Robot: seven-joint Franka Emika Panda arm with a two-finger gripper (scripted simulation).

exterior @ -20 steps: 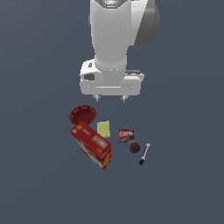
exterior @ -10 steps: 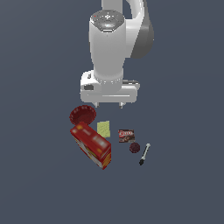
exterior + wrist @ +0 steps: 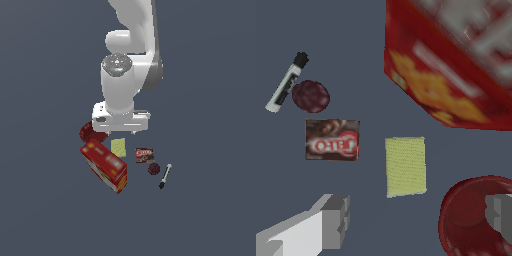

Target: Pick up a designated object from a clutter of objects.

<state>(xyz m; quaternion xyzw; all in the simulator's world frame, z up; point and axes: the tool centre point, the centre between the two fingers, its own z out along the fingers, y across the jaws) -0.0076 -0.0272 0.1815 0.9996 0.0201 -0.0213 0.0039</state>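
While hand hovers open, pad lies just beyond fingertips, untouched.

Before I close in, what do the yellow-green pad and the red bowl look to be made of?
The yellow-green pad looks like soft sponge or foam: matte, with a faint woven grid texture. The red bowl seems hard plastic or glazed ceramic: smooth, dark, with a slightly glossy rim. These are simulator renders, so both are guesses.

The gripper has apparently descended toward the clutter.
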